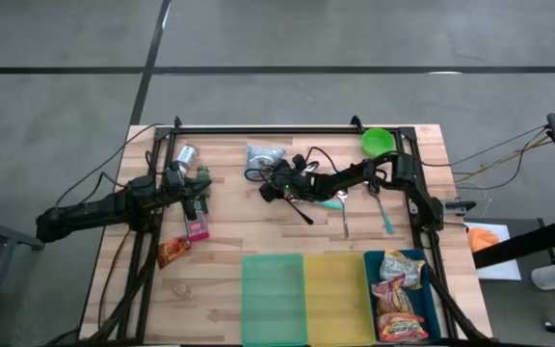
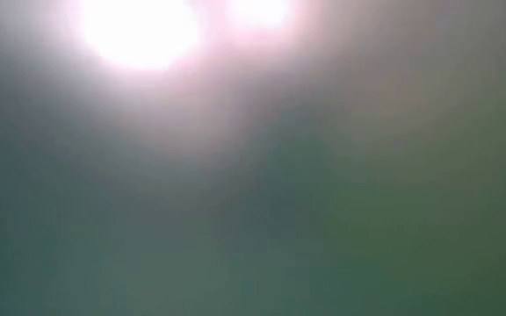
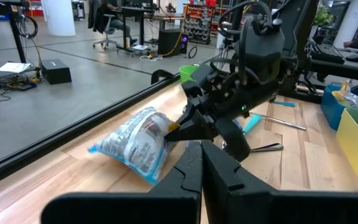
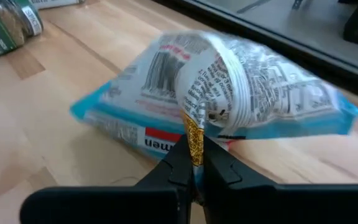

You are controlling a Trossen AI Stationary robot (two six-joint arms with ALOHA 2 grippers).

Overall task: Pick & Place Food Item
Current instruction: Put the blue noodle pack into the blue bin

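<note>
A white and blue noodle packet (image 1: 263, 154) lies at the far middle of the wooden table (image 1: 229, 217); it also shows in the right wrist view (image 4: 229, 81) and the left wrist view (image 3: 135, 140). My right gripper (image 4: 194, 168) reaches in from the right and is shut on it (image 1: 270, 186). My left gripper (image 3: 201, 168) waits shut at the table's left (image 1: 196, 198), holding nothing. The low view is washed out by glare. My right gripper pinches a narrow gold-edged flap (image 4: 192, 140) on the packet's side nearest it between its two fingertips. The fingers slant down at it from the table's right and near side. The gripped end (image 3: 166, 127) stands raised; the packet's other end (image 3: 104, 149) rests on the wood.
Green (image 1: 273, 284), yellow (image 1: 333, 284) and blue (image 1: 369, 289) bins stand at the near edge, the blue one holding snack packets. A green bowl (image 1: 379, 142), utensils (image 1: 345, 217), jars (image 1: 186, 154), and pink (image 1: 198, 228) and orange (image 1: 171, 253) packets lie around.
</note>
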